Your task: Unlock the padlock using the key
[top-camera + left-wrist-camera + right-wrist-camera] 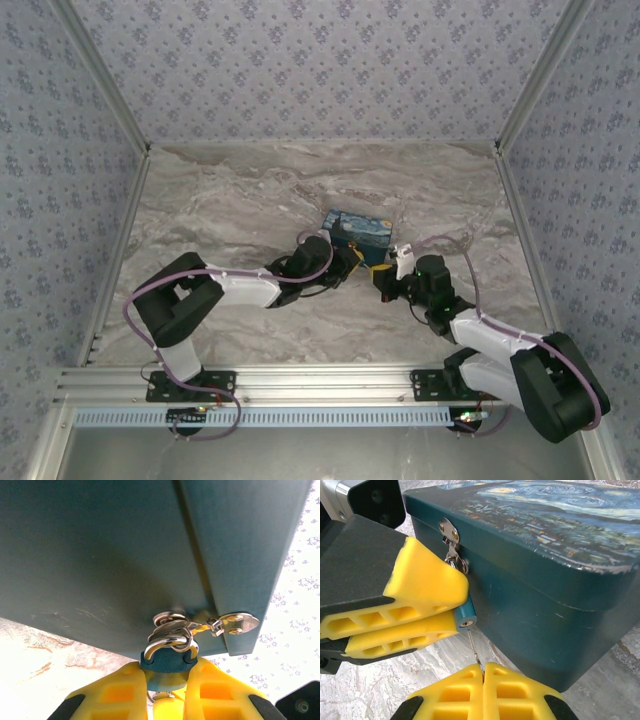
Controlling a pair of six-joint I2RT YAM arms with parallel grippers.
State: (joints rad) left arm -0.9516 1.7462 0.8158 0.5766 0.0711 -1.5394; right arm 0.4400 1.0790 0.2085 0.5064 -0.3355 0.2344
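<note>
Over marble tabletop (250,190), left tool (455,611) clamps the padlock (465,615); right tool (483,672) pinches the key (474,647) aimed lengthwise at its keyhole.

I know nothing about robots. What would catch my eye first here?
The left gripper, bright yellow, is clamped on a tiny blue padlock hanging from the hasp of a starry-night painted box at mid-table. Right beneath it, the right gripper pinches a thin sliver of a key, pointing up at the padlock's underside.
</note>
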